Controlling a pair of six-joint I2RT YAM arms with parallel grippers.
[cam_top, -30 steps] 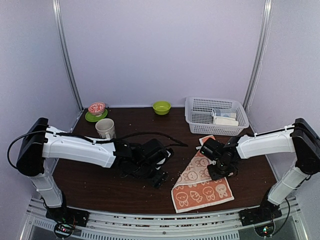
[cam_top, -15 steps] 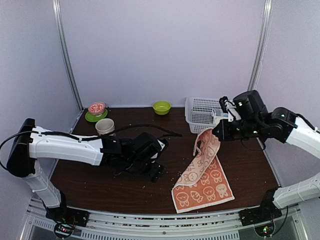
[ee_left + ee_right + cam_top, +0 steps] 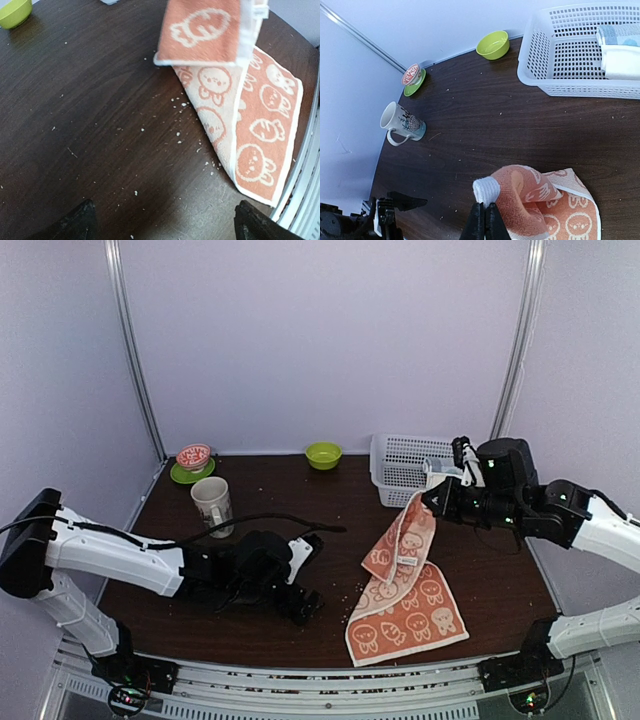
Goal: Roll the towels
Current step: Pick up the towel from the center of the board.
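We see the right gripper [image 3: 485, 210] clamped on the towel's [image 3: 405, 585] raised corner, right of centre; the rest trails onto the table [image 3: 300, 500]. The left gripper [image 3: 306, 604] gapes wide, apart from the towel, to its left.

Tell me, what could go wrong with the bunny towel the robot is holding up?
The right pincer pinches only a small fold of the bunny towel, so it might slip out. Its lower end lies near the front edge of the table and could slide off if dragged. Crumbs on the table could get rolled inside.
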